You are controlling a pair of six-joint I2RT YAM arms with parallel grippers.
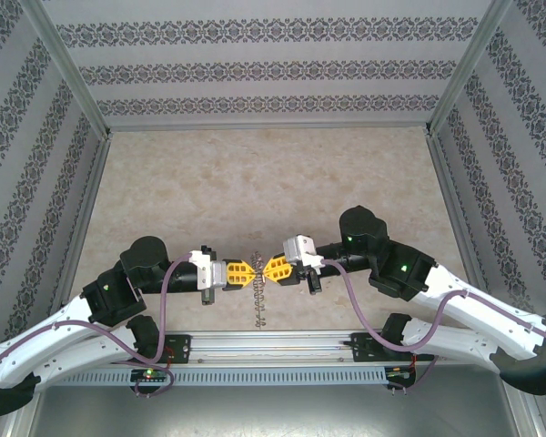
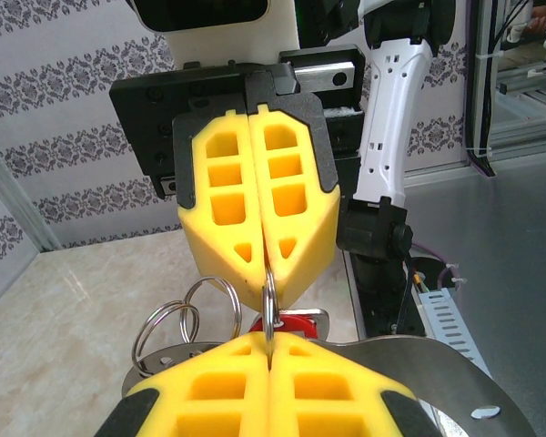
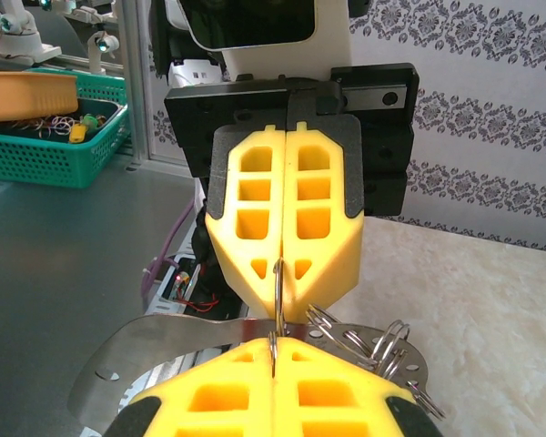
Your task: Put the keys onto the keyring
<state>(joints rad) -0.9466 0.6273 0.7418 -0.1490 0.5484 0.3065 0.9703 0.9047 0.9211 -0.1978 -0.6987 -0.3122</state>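
Risks losing the keyring (image 2: 269, 305) through uneven pull: thin metal, pinched only at the tips. Finds left gripper (image 1: 248, 273) and right gripper (image 1: 270, 270) both clamped shut on it, tip to tip, above the counter (image 1: 255, 182), mid near edge. Places the key (image 2: 291, 322) just beside that meeting point.

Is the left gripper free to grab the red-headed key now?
Probably not: the left gripper and right gripper are both shut on the thin grey metal keyring, tip to tip; the small red-headed key sits just beneath.
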